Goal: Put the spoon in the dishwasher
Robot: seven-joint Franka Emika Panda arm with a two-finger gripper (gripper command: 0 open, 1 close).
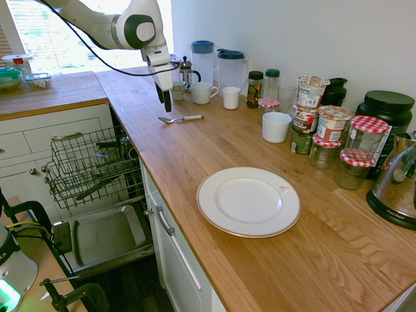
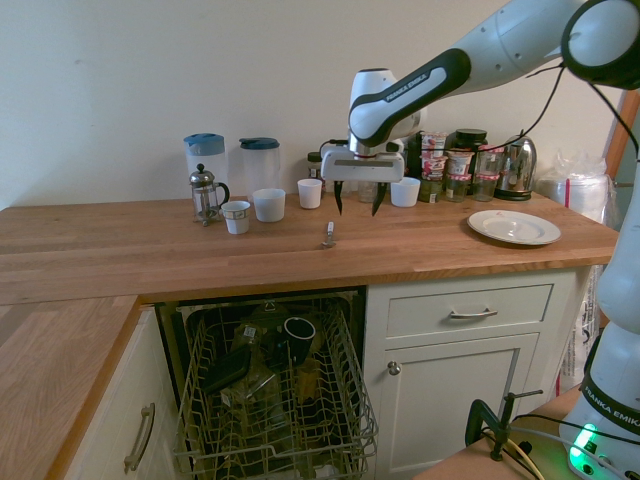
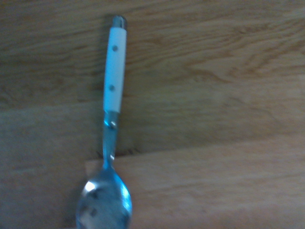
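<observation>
The spoon (image 1: 180, 119) lies flat on the wooden desk (image 1: 260, 149) — bowl toward the desk's front edge, white-gripped handle pointing toward the cups. The tool (image 1: 164, 100) hangs well above it, fingers spread apart and holding nothing. Below the desk, the dishwasher (image 2: 270, 390) stands open — its rack pulled out.

The arm (image 2: 500, 40) was glossy white with dark grey joint bands, "FRANKA EMIKA" lettering on one band, and a white gripper (image 2: 358, 198) with two black fingers.
</observation>
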